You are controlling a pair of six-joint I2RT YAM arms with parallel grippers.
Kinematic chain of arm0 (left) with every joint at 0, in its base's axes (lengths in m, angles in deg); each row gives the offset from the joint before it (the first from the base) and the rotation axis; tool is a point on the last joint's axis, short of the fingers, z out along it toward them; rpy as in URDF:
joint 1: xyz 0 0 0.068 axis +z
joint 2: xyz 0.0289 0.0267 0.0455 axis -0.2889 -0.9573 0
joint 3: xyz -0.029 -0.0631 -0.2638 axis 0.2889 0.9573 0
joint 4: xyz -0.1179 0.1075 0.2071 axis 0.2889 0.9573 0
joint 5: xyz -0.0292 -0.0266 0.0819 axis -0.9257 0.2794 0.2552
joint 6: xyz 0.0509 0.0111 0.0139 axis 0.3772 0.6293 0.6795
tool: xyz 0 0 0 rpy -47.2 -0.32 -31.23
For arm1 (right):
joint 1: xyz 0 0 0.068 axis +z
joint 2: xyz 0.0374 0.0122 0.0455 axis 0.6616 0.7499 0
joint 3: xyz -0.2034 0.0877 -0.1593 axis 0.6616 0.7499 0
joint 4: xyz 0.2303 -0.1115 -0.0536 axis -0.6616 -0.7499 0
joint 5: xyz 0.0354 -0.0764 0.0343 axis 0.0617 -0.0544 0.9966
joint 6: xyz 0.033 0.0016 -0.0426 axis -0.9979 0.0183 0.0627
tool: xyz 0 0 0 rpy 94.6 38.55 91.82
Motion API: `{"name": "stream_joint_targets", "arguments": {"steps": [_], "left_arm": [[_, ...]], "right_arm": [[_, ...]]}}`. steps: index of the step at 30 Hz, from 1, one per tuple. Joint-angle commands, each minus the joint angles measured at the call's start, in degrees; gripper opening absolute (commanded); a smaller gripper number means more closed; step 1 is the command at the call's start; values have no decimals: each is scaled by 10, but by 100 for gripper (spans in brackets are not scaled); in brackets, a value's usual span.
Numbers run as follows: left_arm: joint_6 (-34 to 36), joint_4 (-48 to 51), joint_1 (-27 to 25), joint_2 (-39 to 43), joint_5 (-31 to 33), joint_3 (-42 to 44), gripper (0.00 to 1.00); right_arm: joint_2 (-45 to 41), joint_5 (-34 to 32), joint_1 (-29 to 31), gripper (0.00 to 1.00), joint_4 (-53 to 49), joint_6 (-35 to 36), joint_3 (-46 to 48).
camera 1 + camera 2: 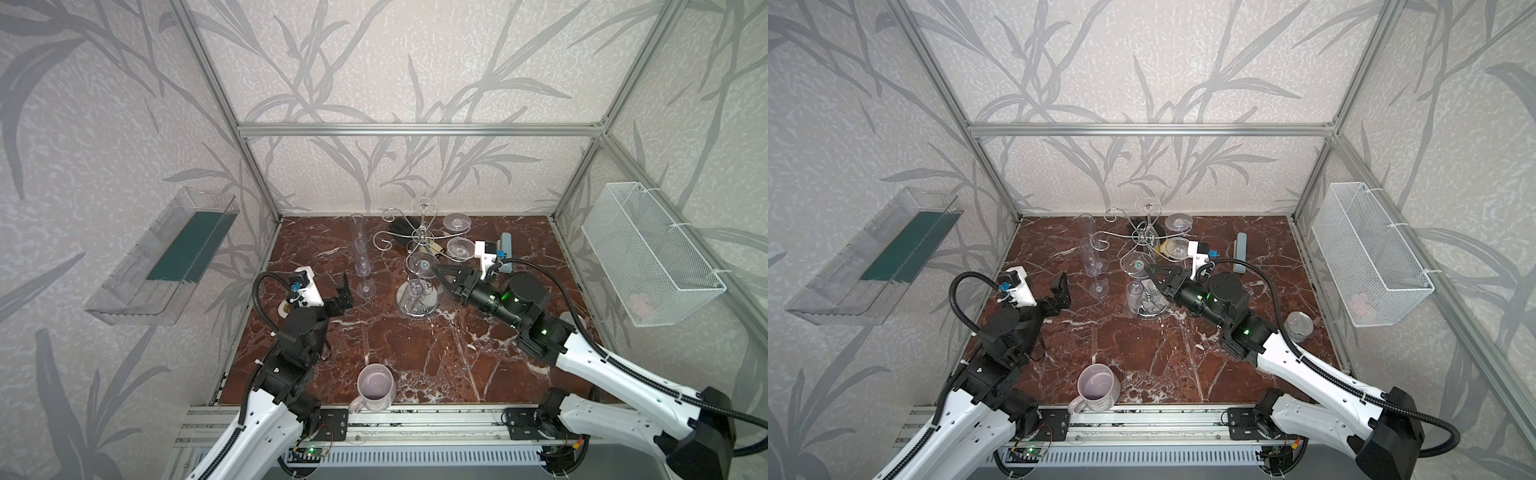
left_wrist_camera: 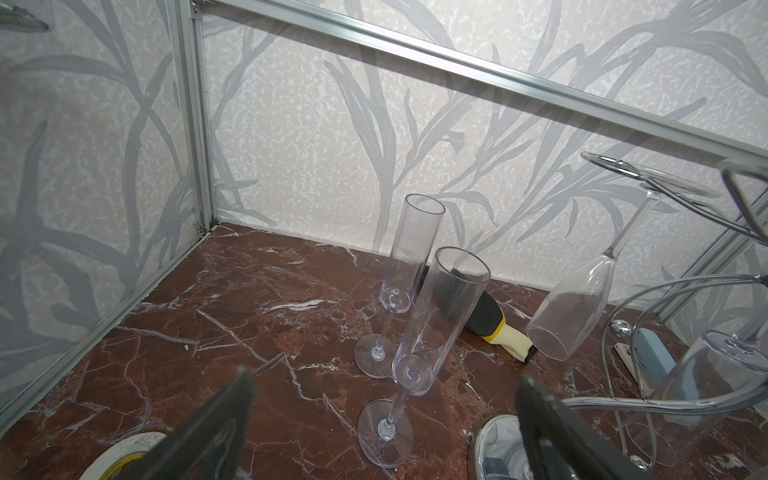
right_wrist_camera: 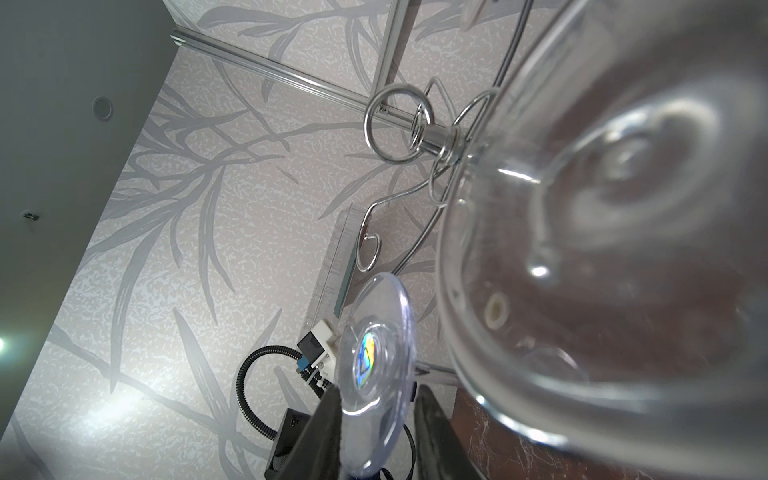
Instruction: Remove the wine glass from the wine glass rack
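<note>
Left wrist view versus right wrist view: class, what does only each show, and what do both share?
Only the left wrist view: two upright champagne flutes, a glove, a tape roll, and the open left gripper. Only the right wrist view: the top ring of the wine glass rack, the left arm's wrist camera, and a rainbow mark on the wine glass foot between the fingers of the right gripper. Both: the rack's curled arms with hanging glasses, and the leaf-patterned walls.
</note>
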Motion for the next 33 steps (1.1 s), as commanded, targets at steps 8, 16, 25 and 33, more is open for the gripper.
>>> {"name": "stream_joint_targets", "arguments": {"steps": [8, 16, 25, 33], "left_arm": [[-21, 18, 1, 12, -1, -6, 99], [-24, 20, 1, 16, -1, -8, 99], [-24, 27, 1, 22, -3, -6, 99], [-24, 36, 1, 34, -2, -1, 99]], "right_arm": [[-3, -12, 6, 27, 11, -16, 10], [1, -17, 8, 24, 10, -33, 13], [10, -25, 14, 23, 25, -46, 16], [20, -25, 16, 17, 48, -55, 16]]}}
